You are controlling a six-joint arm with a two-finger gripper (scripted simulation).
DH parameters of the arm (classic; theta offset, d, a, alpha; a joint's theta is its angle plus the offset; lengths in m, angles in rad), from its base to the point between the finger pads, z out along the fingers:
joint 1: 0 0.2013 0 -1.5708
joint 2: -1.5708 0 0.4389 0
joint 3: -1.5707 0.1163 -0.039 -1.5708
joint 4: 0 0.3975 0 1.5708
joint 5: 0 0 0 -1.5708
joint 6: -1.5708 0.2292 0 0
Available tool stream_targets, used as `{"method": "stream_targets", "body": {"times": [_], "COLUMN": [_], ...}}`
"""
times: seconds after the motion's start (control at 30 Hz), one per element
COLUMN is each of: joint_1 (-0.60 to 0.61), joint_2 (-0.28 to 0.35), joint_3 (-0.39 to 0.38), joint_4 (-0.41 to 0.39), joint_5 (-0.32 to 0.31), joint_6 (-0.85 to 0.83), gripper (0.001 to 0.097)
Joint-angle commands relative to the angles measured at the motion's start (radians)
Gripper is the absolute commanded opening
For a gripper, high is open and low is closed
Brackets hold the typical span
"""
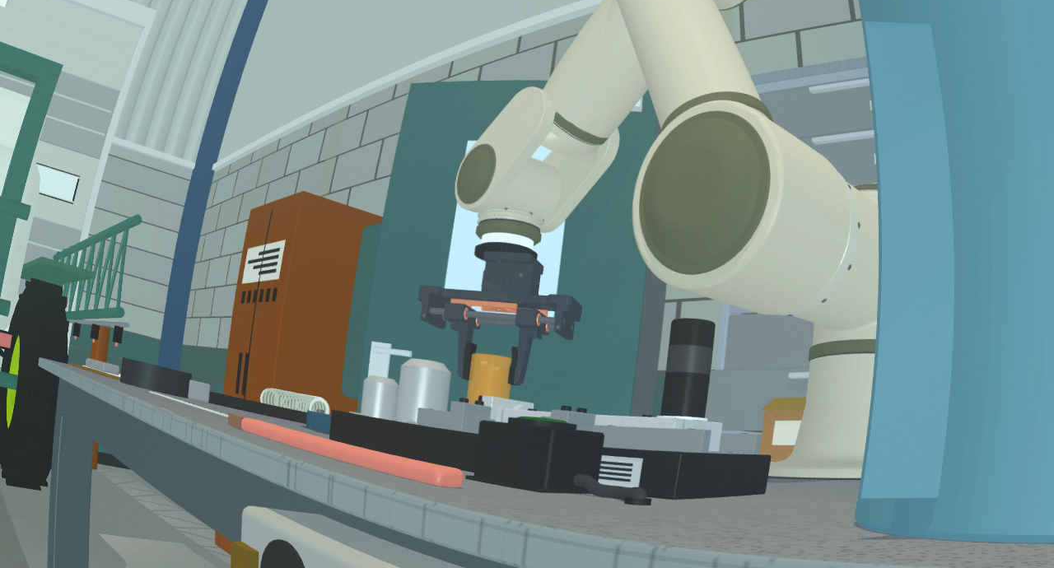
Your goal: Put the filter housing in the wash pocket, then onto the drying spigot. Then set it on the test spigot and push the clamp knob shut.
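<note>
My gripper [492, 373] hangs straight down over the middle of the fixture block, its two dark fingers closed on the sides of the filter housing [489, 378], an upright amber cylinder. The housing's lower end sinks behind the grey fixture plate [590, 421], so I cannot tell what it rests in. Two pale metal cylinders [410, 389] stand just left of the housing, apart from it. A tall black post [689, 366] stands to the right. A black box [542, 453] with a green top sits at the front of the fixture, with a small black lever [612, 490] below it.
A large blue cylinder [965, 270] fills the right edge of the view. A salmon rod [346, 451] lies along the bench front, with a coiled spring [295, 401] behind it. An orange cabinet [295, 300] stands beyond the bench. The arm's big elbow [730, 196] looms right of the gripper.
</note>
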Motion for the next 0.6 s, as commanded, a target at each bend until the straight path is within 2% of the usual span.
{"method": "stream_targets", "body": {"times": [0.0,0.57], "joint_1": [0.0,0.0], "joint_2": [0.001,0.025], "joint_3": [0.0,0.011], "joint_4": [0.0,0.0], "joint_5": [-0.002,-0.038], "joint_6": [0.0,0.0], "gripper": [0.0075,0.0075]}}
